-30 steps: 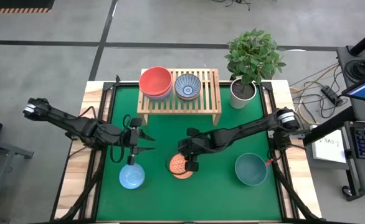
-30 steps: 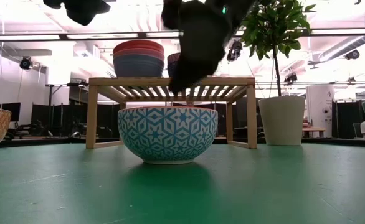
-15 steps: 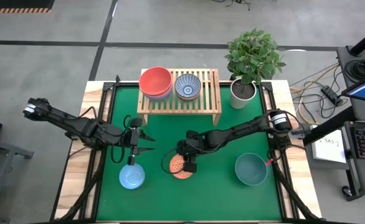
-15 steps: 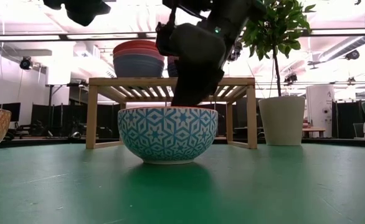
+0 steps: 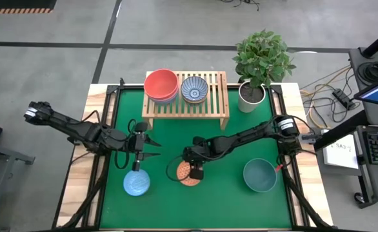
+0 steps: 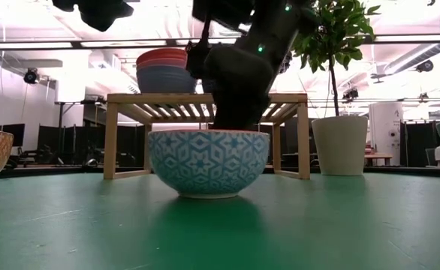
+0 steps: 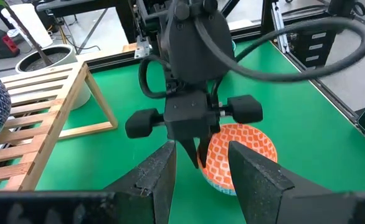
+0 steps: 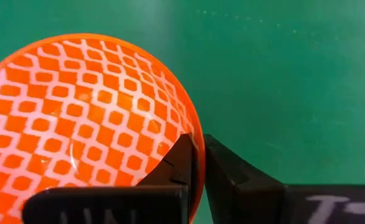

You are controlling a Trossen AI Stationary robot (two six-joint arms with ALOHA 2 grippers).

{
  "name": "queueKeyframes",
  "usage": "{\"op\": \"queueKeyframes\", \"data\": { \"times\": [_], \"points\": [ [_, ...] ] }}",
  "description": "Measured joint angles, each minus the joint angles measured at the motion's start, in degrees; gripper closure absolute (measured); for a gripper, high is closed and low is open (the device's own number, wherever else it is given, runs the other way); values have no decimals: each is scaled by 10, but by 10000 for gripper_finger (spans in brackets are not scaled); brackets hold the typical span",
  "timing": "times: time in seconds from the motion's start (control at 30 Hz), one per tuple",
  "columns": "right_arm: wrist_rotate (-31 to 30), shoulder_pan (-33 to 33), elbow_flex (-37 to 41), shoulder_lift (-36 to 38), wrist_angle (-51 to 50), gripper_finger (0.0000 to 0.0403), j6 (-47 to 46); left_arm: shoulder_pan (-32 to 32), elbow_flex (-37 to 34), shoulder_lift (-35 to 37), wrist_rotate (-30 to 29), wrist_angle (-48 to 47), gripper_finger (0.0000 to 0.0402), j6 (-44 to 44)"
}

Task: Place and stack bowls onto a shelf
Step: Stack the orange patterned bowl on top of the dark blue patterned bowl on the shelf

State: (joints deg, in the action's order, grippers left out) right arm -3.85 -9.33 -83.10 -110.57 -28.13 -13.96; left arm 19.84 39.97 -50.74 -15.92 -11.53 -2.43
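An orange-patterned bowl point(image 5: 185, 174), blue-patterned on its outside point(image 6: 209, 161), stands on the green mat at mid-table. My right gripper point(image 8: 199, 148) reaches in from the right and is shut on its rim. To the left, my left gripper point(image 5: 158, 148) hovers open above the mat, pointing at that bowl and touching nothing. A light blue bowl point(image 5: 137, 183) sits below it. The shelf point(image 5: 215, 103) at the far side carries a red-topped stack of bowls point(image 5: 160, 84) and a blue-patterned bowl point(image 5: 194, 89). A larger teal bowl point(image 5: 260, 175) rests at the right. My right gripper pinches the orange bowl's rim point(image 8: 194, 127) on its far side, one finger point(image 8: 181, 163) inside the bowl and the other point(image 8: 226, 171) outside. The fingers slant down from the table's right. The bowl stands upright with its base on the mat.
A white pot with a green plant point(image 5: 252, 95) stands right of the shelf at the far right corner. Wooden borders point(image 5: 79, 187) frame the mat. Open mat lies between the shelf's legs and the bowls.
My right gripper has come down onto the orange-patterned bowl and shut its fingers on the rim. The bowl has shifted slightly on the mat.
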Motion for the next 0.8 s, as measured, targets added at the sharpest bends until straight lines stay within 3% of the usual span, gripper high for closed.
{"op": "queueKeyframes", "data": {
  "times": [0.3,0.43,0.8],
  "points": [
    [-11,9,-15,98,-4,390,5,0,0,0,0,2,271,0],
    [-59,24,-34,143,-7,390,6,0,0,0,0,5,271,0],
    [-129,132,-101,235,-8,390,-22,0,0,0,0,4,271,0]
  ]
}}
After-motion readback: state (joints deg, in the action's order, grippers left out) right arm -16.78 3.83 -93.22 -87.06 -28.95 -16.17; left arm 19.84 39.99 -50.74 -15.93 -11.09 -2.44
